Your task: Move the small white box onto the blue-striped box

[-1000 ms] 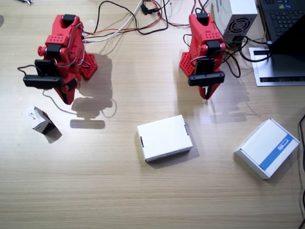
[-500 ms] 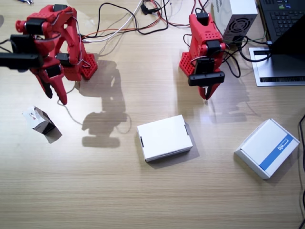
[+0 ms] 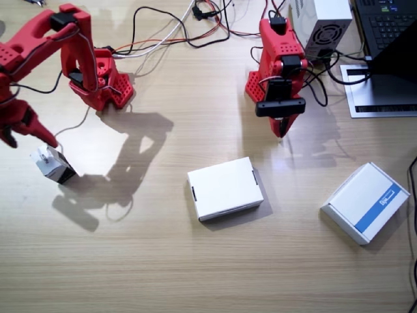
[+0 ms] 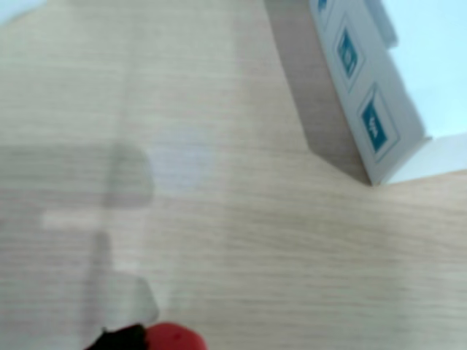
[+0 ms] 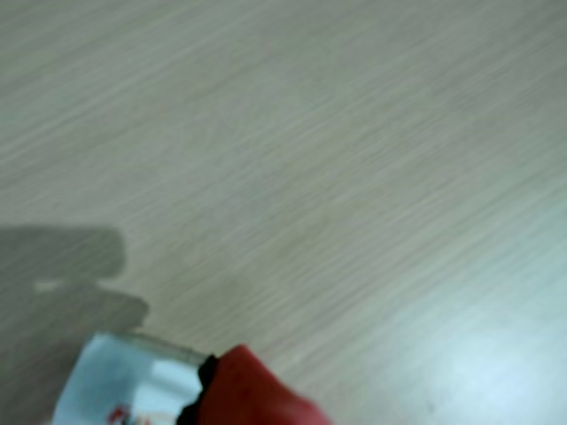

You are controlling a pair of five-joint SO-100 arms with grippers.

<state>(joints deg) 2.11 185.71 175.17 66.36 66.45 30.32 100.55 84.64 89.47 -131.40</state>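
Observation:
The small white box (image 3: 49, 163) stands tilted on the wooden table at the far left of the fixed view. My right gripper (image 3: 29, 139) hangs just above and beside it, open, and one red fingertip (image 3: 51, 142) reaches the box's top edge. In a wrist view the same small white box (image 5: 124, 386) shows at the bottom left next to a red fingertip (image 5: 248, 391). The blue-striped box (image 3: 366, 202) lies flat at the right, with nothing on it. My left gripper (image 3: 281, 128) points down at the table, shut and holding nothing.
A plain white flat box (image 3: 225, 188) lies in the middle of the table. A white carton's side with blue square marks (image 4: 368, 109) shows in a wrist view. Cables (image 3: 169, 29), a power supply (image 3: 322, 26) and a laptop (image 3: 384, 59) crowd the back.
My right arm has unfolded and swung out and down to the small white box, and its jaws have spread. The left arm has hardly moved.

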